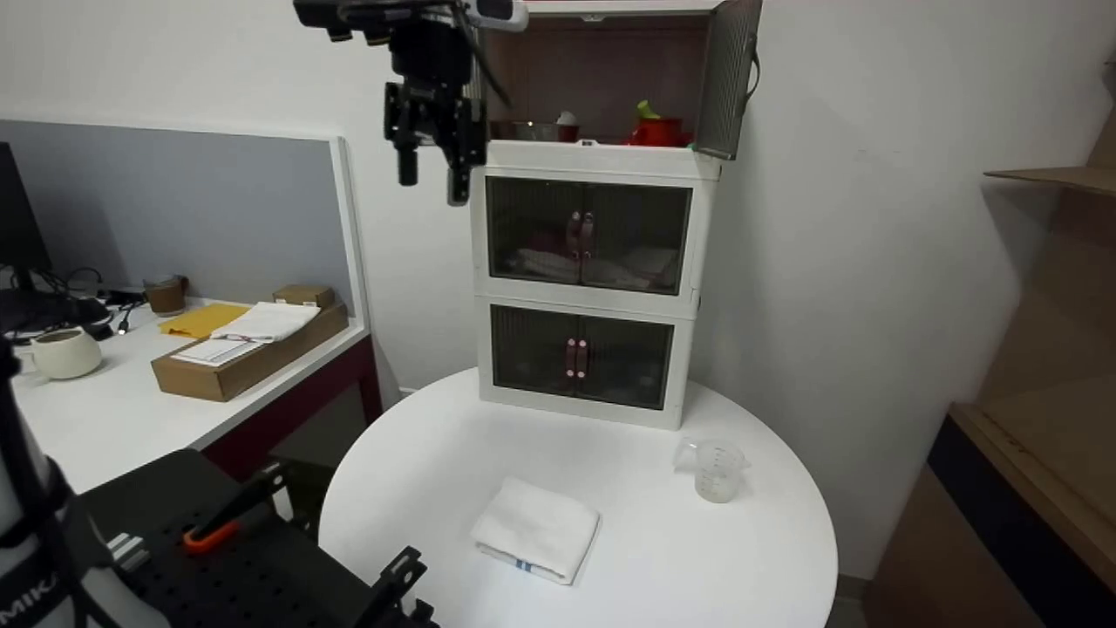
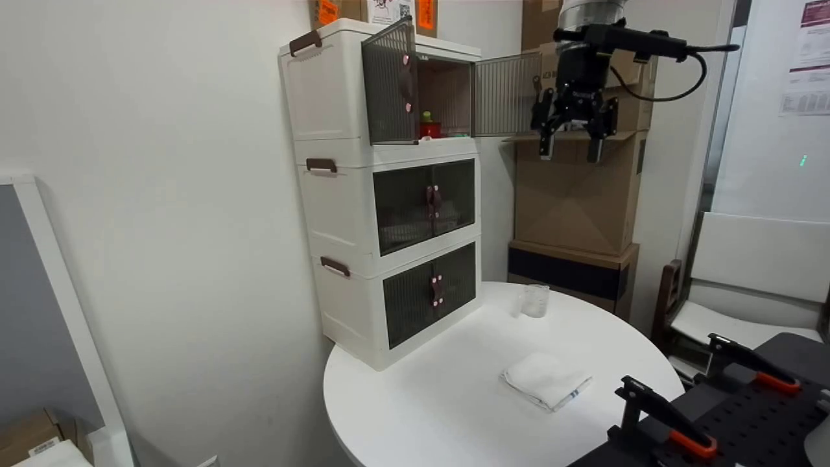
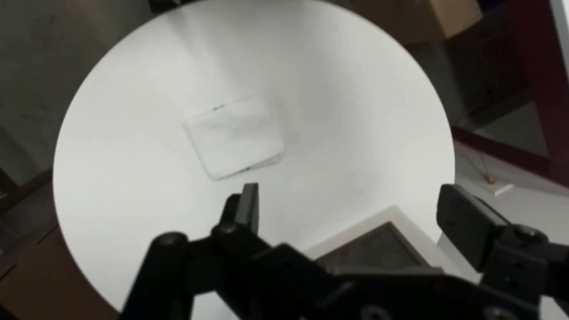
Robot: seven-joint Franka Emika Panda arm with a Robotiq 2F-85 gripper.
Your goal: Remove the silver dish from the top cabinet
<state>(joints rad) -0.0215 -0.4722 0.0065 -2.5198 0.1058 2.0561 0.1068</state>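
The silver dish (image 1: 535, 132) sits at the front left of the open top cabinet (image 1: 602, 157), with other small items close to its right. In an exterior view the open door (image 2: 390, 91) hides the dish, though the top cabinet (image 2: 324, 91) shows; the wrist view does not show the dish. My gripper (image 1: 433, 177) hangs fingers down in front of the cabinet stack, right of the cabinet in that view. The gripper (image 2: 570, 150) is apart from the cabinet and its doors. In the wrist view my gripper (image 3: 351, 200) has its fingers wide apart with nothing between them.
Both top cabinet doors stand open; one door (image 1: 732, 78) swings outward. A red pot (image 1: 660, 133) sits right of the dish. A folded white towel (image 1: 536, 528) and clear measuring cup (image 1: 717, 471) lie on the round table (image 1: 697, 567). Cardboard boxes (image 2: 570, 201) stand behind the arm.
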